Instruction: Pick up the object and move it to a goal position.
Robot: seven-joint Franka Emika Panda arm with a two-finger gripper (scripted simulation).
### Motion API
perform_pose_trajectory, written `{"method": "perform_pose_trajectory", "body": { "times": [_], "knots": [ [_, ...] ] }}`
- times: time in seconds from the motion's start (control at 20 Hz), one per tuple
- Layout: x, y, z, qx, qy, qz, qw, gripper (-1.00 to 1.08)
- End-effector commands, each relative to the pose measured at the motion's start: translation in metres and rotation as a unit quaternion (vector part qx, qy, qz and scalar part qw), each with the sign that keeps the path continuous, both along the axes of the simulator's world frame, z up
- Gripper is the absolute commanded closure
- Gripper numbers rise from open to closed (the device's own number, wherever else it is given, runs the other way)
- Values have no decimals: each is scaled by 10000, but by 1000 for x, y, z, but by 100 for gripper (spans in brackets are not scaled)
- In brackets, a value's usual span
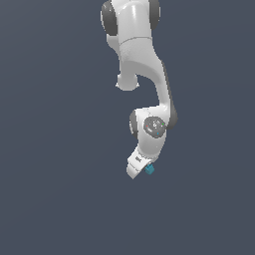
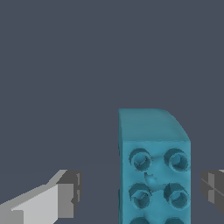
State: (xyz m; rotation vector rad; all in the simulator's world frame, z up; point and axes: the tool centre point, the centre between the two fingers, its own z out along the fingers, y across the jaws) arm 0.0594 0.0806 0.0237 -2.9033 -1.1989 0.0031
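Note:
The object [image 2: 154, 175] is a small teal-blue block with round studs and one sloped end. In the wrist view it lies between my two grey fingertips [image 2: 69, 192]. A gap shows on each side, and the block sits nearer one finger than the other. My gripper [image 2: 140, 188] is open and not touching the block. In the exterior view the white gripper [image 1: 141, 168] points down over the floor, and the block [image 1: 149, 169] shows as a small teal spot at its tip, mostly hidden by the hand.
The white arm [image 1: 144, 64] reaches down from the top of the exterior view. Flat dark grey floor [image 1: 60, 174] lies all around.

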Motion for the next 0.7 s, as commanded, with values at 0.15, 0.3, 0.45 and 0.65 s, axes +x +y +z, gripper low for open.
{"method": "perform_pose_trajectory", "body": {
  "times": [0.15,0.3,0.45,0.65],
  "knots": [
    [2,0,-2,1,-10,1,10000,108],
    [2,0,-2,1,-10,1,10000,108],
    [2,0,-2,1,-10,1,10000,108],
    [1,0,-1,1,-10,1,10000,108]
  ]
}}
